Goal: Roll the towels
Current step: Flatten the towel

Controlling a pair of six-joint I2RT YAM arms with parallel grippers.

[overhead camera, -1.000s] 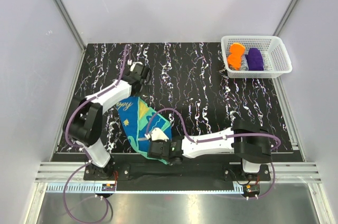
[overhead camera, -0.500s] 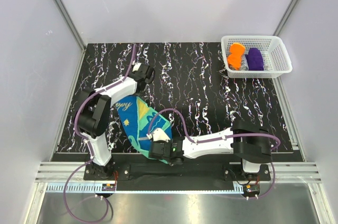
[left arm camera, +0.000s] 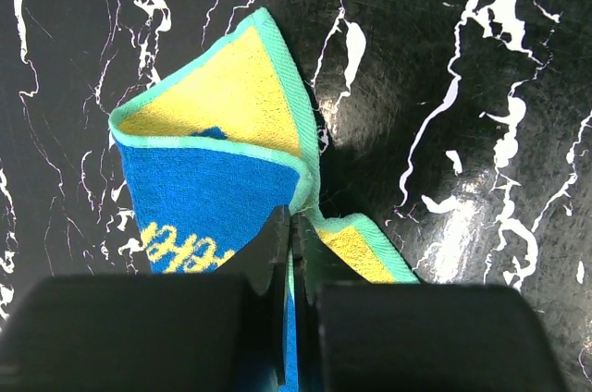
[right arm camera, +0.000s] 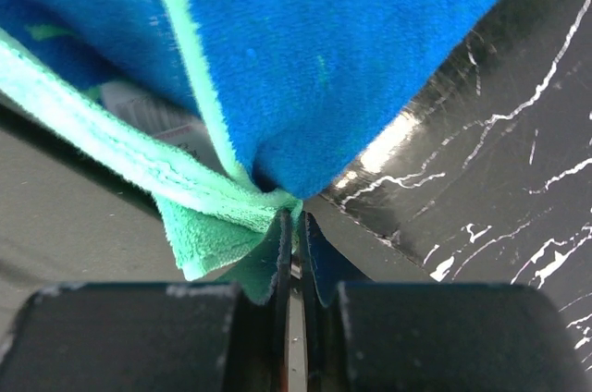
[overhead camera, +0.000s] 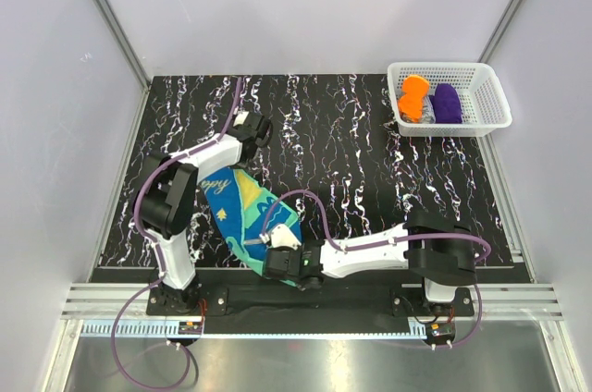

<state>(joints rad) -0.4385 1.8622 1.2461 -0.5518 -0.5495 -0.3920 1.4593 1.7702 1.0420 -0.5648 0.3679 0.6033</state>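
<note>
A teal-green, blue and yellow towel [overhead camera: 242, 212] lies stretched on the black marbled table [overhead camera: 351, 161] between my two arms. My left gripper [overhead camera: 239, 163] is shut on its far corner; in the left wrist view the green hem [left arm camera: 310, 198] is pinched between the jaws, with a yellow fold [left arm camera: 217, 96] beyond. My right gripper [overhead camera: 262, 255] is shut on the near corner at the table's front edge; the right wrist view shows bunched blue and green cloth [right arm camera: 305, 68] at its fingertips. An orange towel [overhead camera: 413, 96] lies rolled in the basket.
A white lattice basket [overhead camera: 490, 96] stands at the far right corner, holding the orange roll and a purple roll [overhead camera: 448, 104]. Grey walls enclose the table on three sides. The front edge of the table runs just under the right gripper.
The left gripper has closed on the towel's far corner; a second ago it stood open above it. The left arm's elbow has shifted right. The right gripper has kept its grip.
</note>
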